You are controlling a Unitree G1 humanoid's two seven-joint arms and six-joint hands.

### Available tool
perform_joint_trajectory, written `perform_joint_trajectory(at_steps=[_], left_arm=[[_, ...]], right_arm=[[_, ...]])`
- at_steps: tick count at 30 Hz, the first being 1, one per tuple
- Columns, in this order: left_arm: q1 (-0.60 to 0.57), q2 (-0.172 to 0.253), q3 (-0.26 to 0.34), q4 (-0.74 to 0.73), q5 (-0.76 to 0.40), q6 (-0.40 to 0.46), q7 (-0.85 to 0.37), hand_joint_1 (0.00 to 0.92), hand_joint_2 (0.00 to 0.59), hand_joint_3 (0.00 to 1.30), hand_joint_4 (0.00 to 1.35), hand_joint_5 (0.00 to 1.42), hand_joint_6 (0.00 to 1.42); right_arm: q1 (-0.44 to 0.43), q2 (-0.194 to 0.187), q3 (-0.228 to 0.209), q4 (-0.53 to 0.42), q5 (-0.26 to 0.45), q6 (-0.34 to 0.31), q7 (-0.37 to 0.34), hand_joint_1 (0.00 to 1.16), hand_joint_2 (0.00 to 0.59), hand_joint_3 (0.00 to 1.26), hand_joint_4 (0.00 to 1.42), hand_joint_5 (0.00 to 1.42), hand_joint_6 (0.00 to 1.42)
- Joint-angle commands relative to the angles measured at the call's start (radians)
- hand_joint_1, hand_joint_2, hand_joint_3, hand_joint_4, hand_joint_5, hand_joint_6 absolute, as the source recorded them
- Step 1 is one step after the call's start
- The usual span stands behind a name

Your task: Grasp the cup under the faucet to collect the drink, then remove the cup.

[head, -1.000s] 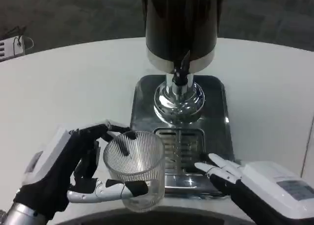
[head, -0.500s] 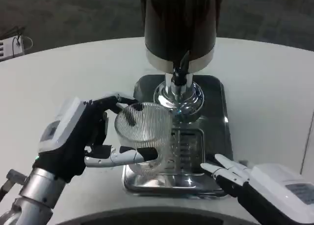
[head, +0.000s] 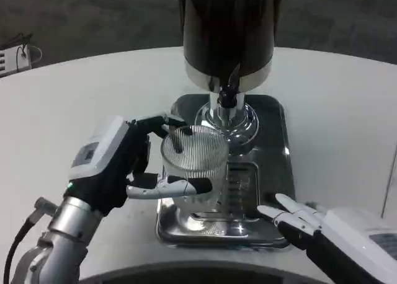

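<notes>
left hand (head: 118, 169) grasping the ribbed clear cup (head: 194, 166), fingers wrapped around its wall from the left, thumb across the near side. the cup is upright over the left part of the steel drip tray (head: 273, 172), just beside the chrome pedestal (head: 226, 123) and slightly left of and below the black faucet (head: 228, 90) of the dark drink dispenser (head: 226, 30). right hand (head: 322, 231) released, fingers extended and apart, holding nothing, in the air above the tray's near right corner.
</notes>
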Motion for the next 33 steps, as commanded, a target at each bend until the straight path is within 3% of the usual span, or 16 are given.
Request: perform_joint_trajectory(at_steps=[1, 33], left_arm=[[-0.057, 0.002, -0.024, 0.041, 0.009, -0.015, 0.048, 0.505, 0.000, 0.99, 1.10, 1.33, 1.42], [-0.175, 0.000, -0.162, 0.171, 0.112, 0.039, 0.146, 0.505, 0.000, 0.99, 1.10, 1.33, 1.42]], right_arm=[[0.016, 0.011, -0.012, -0.016, 0.018, -0.025, 0.011, 0.49, 0.456, 0.13, 0.00, 0.06, 0.03], [0.074, 0.011, -0.112, -0.016, 0.132, -0.068, -0.002, 0.48, 0.456, 0.13, 0.00, 0.07, 0.06]])
